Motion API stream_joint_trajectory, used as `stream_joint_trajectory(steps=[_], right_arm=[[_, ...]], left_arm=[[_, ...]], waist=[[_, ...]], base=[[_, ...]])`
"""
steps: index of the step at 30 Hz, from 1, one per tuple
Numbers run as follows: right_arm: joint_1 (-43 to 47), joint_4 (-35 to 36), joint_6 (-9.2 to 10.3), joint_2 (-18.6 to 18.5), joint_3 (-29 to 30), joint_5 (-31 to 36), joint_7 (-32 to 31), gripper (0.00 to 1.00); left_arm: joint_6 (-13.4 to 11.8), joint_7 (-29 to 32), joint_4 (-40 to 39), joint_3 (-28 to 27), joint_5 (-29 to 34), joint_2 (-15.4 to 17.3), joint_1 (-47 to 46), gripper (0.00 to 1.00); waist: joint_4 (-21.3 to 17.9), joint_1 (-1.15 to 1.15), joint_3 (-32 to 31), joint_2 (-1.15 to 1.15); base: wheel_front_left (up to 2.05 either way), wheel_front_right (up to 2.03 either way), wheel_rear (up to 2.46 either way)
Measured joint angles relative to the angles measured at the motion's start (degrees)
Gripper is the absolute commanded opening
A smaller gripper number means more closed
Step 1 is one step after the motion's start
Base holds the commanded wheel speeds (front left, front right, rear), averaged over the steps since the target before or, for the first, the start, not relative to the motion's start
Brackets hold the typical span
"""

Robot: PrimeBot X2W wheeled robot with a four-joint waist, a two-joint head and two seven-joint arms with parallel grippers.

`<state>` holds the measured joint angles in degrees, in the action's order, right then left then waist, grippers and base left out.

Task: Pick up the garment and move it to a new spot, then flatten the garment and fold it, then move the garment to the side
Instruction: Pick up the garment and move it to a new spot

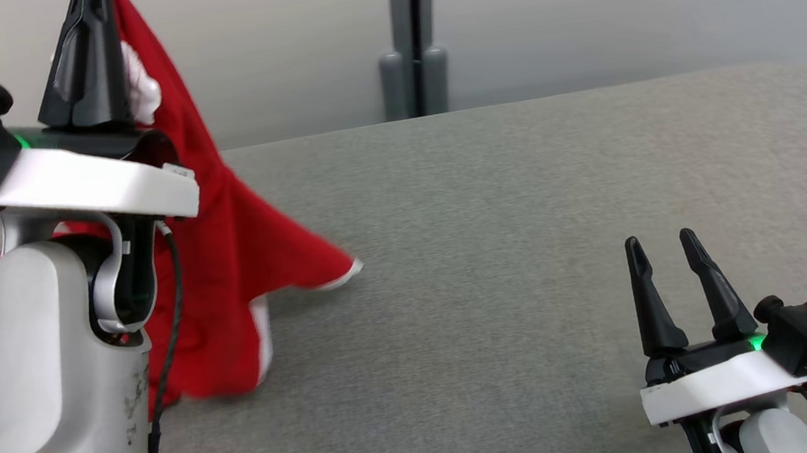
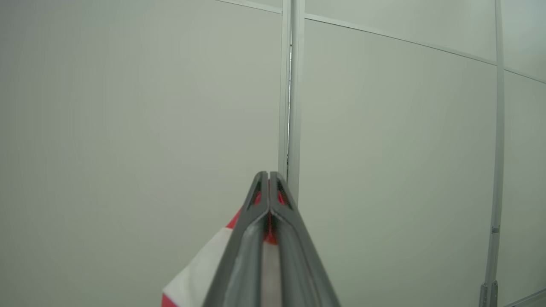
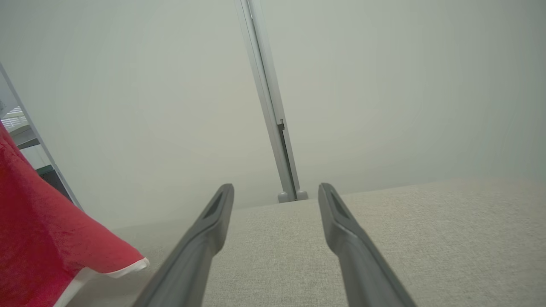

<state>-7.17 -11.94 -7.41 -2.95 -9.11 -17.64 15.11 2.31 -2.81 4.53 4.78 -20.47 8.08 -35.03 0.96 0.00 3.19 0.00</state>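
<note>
The garment [image 1: 243, 249] is red with white trim and hangs in a long drape at the left of the grey table [image 1: 520, 208]. Its lower folds rest on the table top. My left gripper [image 1: 90, 5] is raised high at the upper left and is shut on the top of the garment. In the left wrist view red and white cloth [image 2: 200, 273] shows between and beside the closed fingers [image 2: 256, 230]. My right gripper [image 1: 665, 249] stands open low at the right, well apart from the garment [image 3: 42, 238], with nothing between its fingers [image 3: 213, 221].
The table's far edge runs along a pale wall with a grey post [image 1: 411, 41] at its middle. Bare table surface lies between the garment and my right gripper.
</note>
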Motion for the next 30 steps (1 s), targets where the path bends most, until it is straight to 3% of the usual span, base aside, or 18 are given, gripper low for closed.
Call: stream_joint_trajectory(steps=[15,19,25,30], right_arm=[[-2.01,0.31,0.00,0.10,-0.97,-1.88,0.01,1.00],[-2.55,0.43,0.00,0.09,-1.75,-2.99,0.01,1.00],[-4.13,0.82,0.00,0.07,-4.05,-5.23,0.01,1.00],[-5.03,1.19,0.00,0.02,-5.50,-7.62,0.00,1.00]], left_arm=[[0.09,2.91,-2.91,3.96,1.41,0.15,-3.24,0.00],[0.47,3.30,-1.19,7.13,5.11,0.94,-6.26,0.00],[1.83,5.05,10.43,12.35,9.56,2.09,-10.72,0.00],[1.94,2.48,23.30,13.55,12.41,3.67,-16.21,0.00]], waist=[[-13.48,0.00,1.65,0.00],[-17.36,0.00,2.89,0.00],[-23.03,0.00,5.68,0.00],[-27.27,0.00,8.76,0.00]], base=[[0.00,0.00,0.00],[0.00,0.00,0.00],[0.00,0.00,0.00],[0.00,0.00,0.00]])
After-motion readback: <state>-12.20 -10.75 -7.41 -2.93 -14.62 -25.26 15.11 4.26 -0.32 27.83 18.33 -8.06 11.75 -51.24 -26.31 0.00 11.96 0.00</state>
